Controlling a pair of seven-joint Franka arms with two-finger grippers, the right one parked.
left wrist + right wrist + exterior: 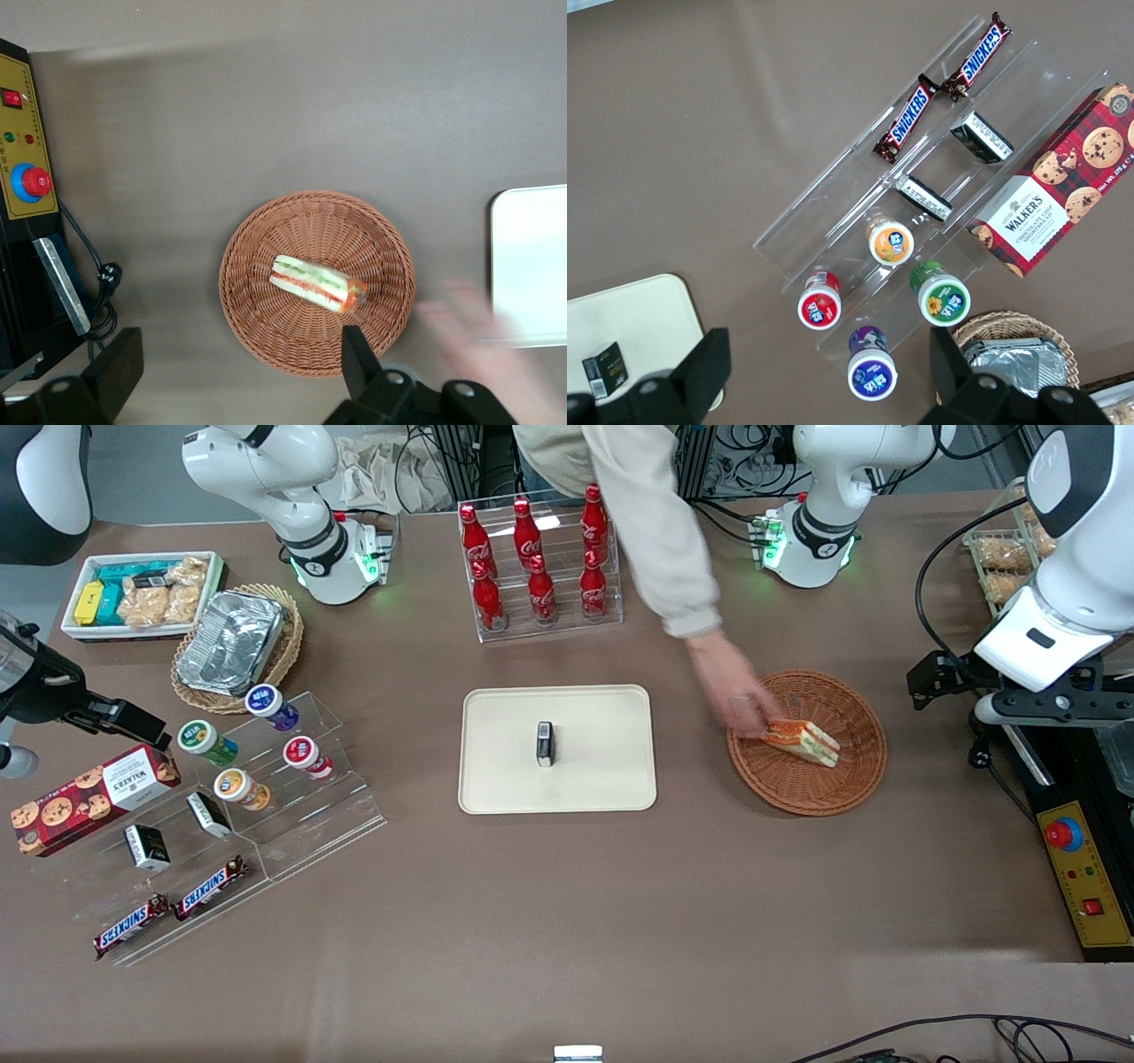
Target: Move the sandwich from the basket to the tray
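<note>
The sandwich (802,741), a white-bread wedge with orange-red and green layers, lies in the round reddish-brown wicker basket (850,784). A person's hand (740,700) reaches into the basket and touches the sandwich. The cream tray (602,779) lies beside the basket, toward the parked arm's end, with a small black box (545,744) on it. My left gripper (930,682) hovers above the table beside the basket, toward the working arm's end. In the left wrist view the gripper (235,372) is open wide and empty, above the basket's rim (266,328), with the sandwich (317,283), the tray's edge (532,257) and the blurred hand (469,328) in sight.
A rack of red cola bottles (539,571) stands farther from the camera than the tray. A clear stand with cups (266,753), a cookie box (93,797) and a foil container (235,646) lie toward the parked arm's end. A yellow control box (1081,868) lies near the working arm.
</note>
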